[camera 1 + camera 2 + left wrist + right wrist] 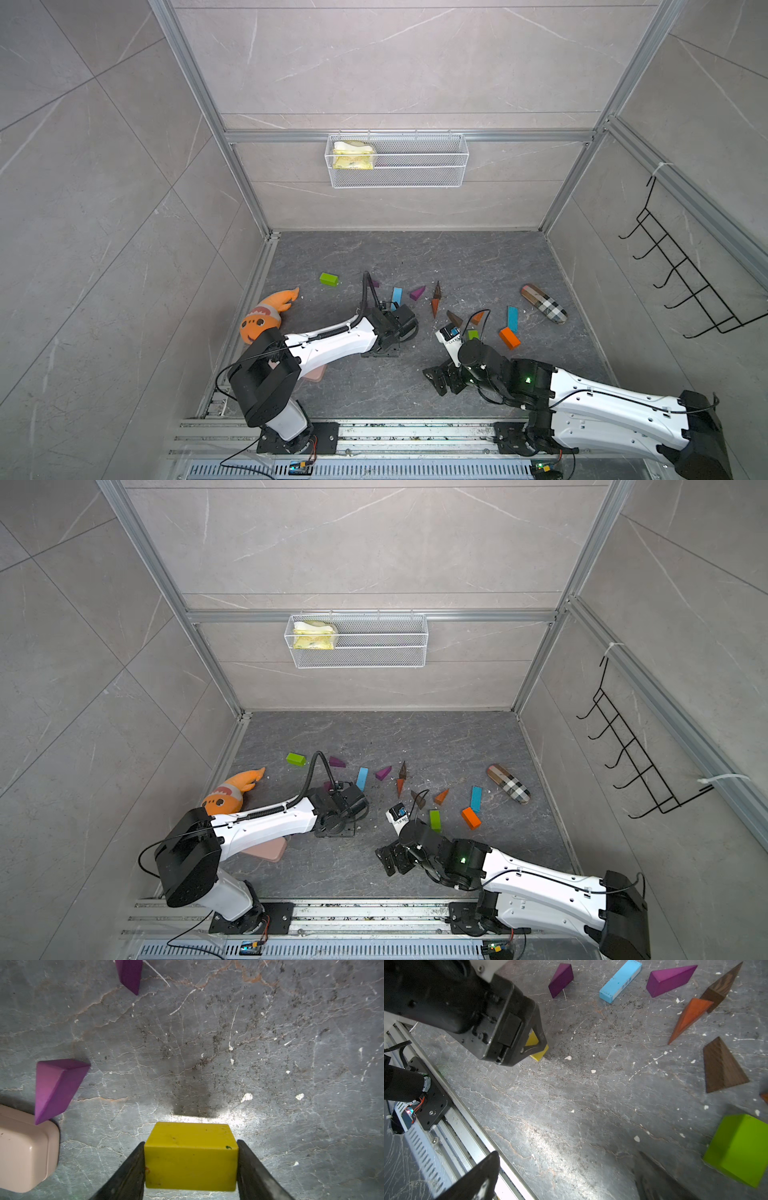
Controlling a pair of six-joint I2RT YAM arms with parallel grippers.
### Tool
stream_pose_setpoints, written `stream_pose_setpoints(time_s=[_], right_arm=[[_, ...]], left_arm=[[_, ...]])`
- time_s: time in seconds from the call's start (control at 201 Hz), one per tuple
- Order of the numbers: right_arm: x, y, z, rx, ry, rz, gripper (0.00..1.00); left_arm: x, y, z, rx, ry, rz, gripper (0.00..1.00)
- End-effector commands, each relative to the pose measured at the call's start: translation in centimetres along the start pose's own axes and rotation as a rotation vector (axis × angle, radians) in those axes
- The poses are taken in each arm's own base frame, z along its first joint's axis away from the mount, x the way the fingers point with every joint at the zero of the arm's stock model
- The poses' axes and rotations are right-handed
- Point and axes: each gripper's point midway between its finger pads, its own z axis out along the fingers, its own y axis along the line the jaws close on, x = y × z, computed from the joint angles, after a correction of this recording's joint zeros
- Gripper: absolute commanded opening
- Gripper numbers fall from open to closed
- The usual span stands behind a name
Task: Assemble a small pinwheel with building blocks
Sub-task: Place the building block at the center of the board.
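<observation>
**Table** (pixel 415 257): The building blocks lie loose and apart across its middle. No pinwheel form is evident, so assembly is judged to be at an early stage.

**Left arm** (pixel 332 340): It reaches low over the table, with a pale pink case (pixel 270 850) lying partly beneath it. Hazard: a sideways sweep may drag the case into the loose pieces.

**Right tool** (pixel 436 380): The jaws are spread wide with nothing between them, low near the front of the table. A green brick (pixel 741 1147) and a brown wedge (pixel 722 1068) lie near it. Hazard: a careless advance may knock either out of position.

**Left tool** (pixel 190 1141): The jaws are partly closed and clamped on two opposite faces of the yellow block (pixel 191 1163). The block sits at or just above the table; contact cannot be confirmed. Hazard: the hold is out at the fingertips on smooth paint, so the block may twist on release and settle askew.

**Purple wedge** (pixel 56 1088): It sits just beside the case and near the held block. Hazard: a lateral move may nudge it.
</observation>
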Motion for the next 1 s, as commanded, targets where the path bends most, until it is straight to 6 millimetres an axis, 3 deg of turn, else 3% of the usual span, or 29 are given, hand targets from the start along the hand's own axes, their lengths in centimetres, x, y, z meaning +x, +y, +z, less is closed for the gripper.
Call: stream_pose_setpoints(time_s=[0.0,0.423,0.995], right_arm=[[0.6,-0.5,-0.1,0.013,-0.004,0.004,1.00],[0.7,-0.5,-0.1,0.015,0.007,-0.005,1.00],[0.9,-0.5,0.0,0.017,0.015,-0.010,0.99]], left_arm=[[0.2,-0.2,0.5,0.006,-0.012,-0.036,0.54],[1.5,-1.3,2.8,0.044,0.020,-0.004,0.55],[1.8,-1.6,3.2,0.046,0.033,0.024,0.70]])
